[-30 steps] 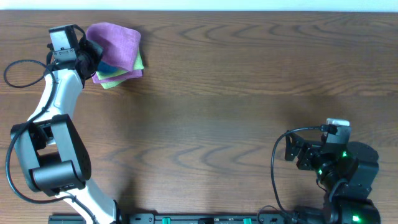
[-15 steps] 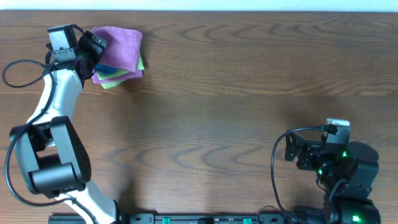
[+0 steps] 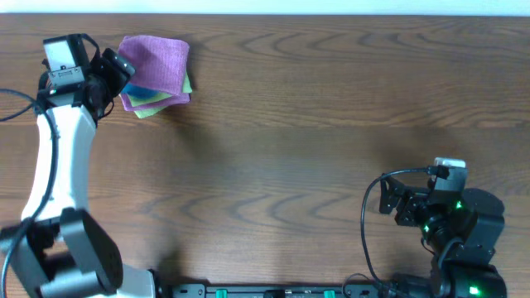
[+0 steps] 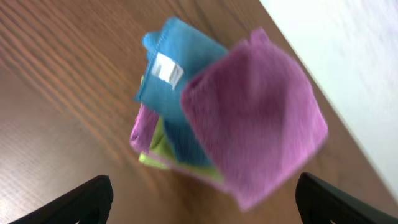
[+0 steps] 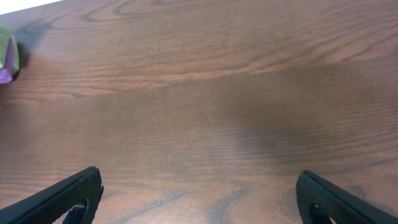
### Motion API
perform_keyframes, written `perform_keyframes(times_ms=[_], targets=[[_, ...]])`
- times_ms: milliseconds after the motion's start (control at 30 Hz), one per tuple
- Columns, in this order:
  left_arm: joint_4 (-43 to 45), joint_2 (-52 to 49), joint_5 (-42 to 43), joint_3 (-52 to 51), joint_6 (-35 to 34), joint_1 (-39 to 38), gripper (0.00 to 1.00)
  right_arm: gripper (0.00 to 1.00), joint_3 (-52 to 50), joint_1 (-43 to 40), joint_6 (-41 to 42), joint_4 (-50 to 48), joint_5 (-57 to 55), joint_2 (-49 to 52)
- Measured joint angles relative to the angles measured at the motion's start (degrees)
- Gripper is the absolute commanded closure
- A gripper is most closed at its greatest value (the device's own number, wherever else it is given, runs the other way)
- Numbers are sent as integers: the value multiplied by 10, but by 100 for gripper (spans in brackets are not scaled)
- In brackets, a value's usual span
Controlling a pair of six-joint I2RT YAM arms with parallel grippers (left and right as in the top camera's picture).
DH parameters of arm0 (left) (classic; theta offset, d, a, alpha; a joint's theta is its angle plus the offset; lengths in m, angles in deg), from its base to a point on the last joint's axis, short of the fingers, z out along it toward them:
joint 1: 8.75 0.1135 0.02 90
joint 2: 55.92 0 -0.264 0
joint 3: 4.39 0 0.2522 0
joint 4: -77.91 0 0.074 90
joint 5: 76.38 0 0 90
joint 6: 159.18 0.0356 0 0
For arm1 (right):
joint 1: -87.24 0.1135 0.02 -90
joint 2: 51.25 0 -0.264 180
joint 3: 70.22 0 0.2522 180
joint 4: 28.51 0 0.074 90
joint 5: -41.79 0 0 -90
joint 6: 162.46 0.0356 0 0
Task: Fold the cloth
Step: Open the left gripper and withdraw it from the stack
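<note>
We see the left pincer (image 3: 118, 68) now drawn back leftward and released beside the cloth (image 3: 156, 60), which lies folded atop the blue cloth (image 4: 163, 81) and yellow-green cloth (image 4: 152, 158) at the far left of the tabletop (image 3: 290, 124), while the right pincer (image 5: 199, 180) stays spread open.

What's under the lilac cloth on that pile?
Beneath the lilac microfibre cloth, a bright blue cloth with a white tag and a yellow-green cloth stick out; their remainder is covered.

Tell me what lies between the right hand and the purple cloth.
Nothing but bare table between right hand and cloth, seen in the overhead view.
</note>
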Motion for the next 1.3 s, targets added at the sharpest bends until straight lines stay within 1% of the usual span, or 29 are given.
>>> perform_keyframes(times_ms=[67,167,400,500,633,833,967,1033,1100,1233,1300], targets=[[-29,33,15,0,35,0,5,1,0,0,0,0,0,0],[-55,81,37,0,66,0,5,1,0,0,0,0,0,0],[-105,197,80,0,92,0,5,1,0,0,0,0,0,0],[-122,240,80,0,107,0,5,1,0,0,0,0,0,0],[-172,281,80,0,123,-1,5,1,0,0,0,0,0,0],[-229,347,80,0,195,-35,5,1,0,0,0,0,0,0],[-258,408,79,-2,236,-39,5,1,0,0,0,0,0,0],[-248,447,78,-22,254,-39,5,1,0,0,0,-1,0,0],[-225,483,78,-63,265,-39,5,1,0,0,0,0,0,0],[-145,565,78,-200,277,-47,5,1,-1,0,0,0,0,0],[-130,615,78,-270,288,-53,5,1,-2,0,0,0,0,0]])
